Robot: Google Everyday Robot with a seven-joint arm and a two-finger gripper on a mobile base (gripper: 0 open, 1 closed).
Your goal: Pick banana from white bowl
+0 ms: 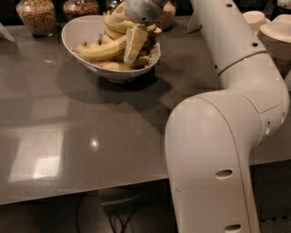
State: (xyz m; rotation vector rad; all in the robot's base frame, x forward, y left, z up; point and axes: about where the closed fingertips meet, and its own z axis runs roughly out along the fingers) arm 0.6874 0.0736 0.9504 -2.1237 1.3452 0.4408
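The white bowl [77, 28] is large and glossy and stands at the back of the grey table [91, 136], left of centre. It is heaped with several yellow bananas [101, 51]. My gripper [134, 45] reaches down from the upper middle of the camera view into the right side of the banana pile and touches the fruit. Its grey wrist [143, 9] sits just above the bowl. My white arm [227, 136] fills the right foreground and hides the table behind it.
Glass jars of grains stand behind the bowl, at the back left [36, 16], [81, 7] and just right of the wrist [167, 16]. Stacked pale bowls and plates [275, 36] sit at the far right. The table's front edge runs along the bottom, with cables [120, 220] beneath.
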